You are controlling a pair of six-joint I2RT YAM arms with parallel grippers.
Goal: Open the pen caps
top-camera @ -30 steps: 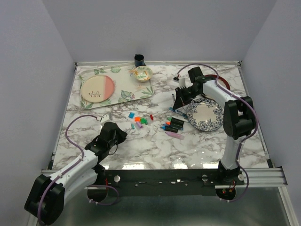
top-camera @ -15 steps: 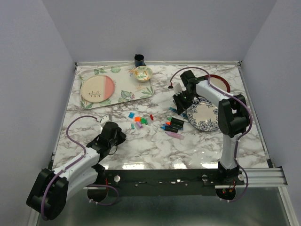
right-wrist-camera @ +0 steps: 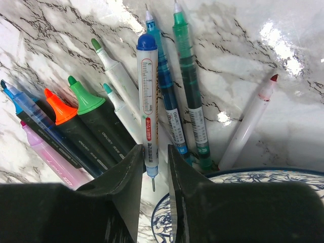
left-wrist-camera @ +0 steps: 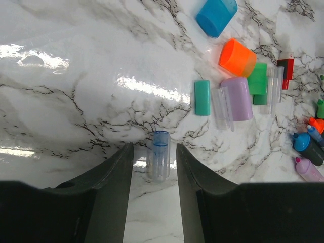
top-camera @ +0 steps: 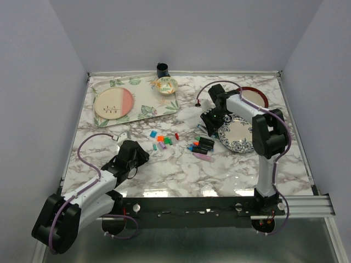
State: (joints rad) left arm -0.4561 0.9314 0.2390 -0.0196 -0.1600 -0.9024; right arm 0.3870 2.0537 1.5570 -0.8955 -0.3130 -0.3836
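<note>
Glossy marble-print worktop (top-camera: 181,172). The left gripper (left-wrist-camera: 155,150) is left of the middle, toward the near edge, its dark matte fingers part open. They straddle the clear cap (left-wrist-camera: 159,162), a see-through plastic tube with a blue band. The cap's long axis points away from the gripper toward the far edge, and there is bare worktop on each side with no touch.

Loose caps lie beyond it near the worktop middle:
- The blue cap (left-wrist-camera: 216,15) and orange cap (left-wrist-camera: 237,57) are stubby, smooth and tilted.
- The green cap (left-wrist-camera: 202,97) is a flat rectangle.
- The lilac cap (left-wrist-camera: 237,97) is translucent.
- The red cap (left-wrist-camera: 286,71) is slim.

The right gripper (right-wrist-camera: 155,151) is right of the middle, by the blue-patterned plate (top-camera: 239,136), with a narrow gap between its fingers. The near end of the white pen (right-wrist-camera: 146,106) sits in that gap, needle tip bare and blue rounded end pointing away. It is not clamped. Next to it are black highlighters (right-wrist-camera: 96,126) with bare orange and green wedge tips, and teal pens (right-wrist-camera: 190,91) lying roughly parallel to it.
</note>
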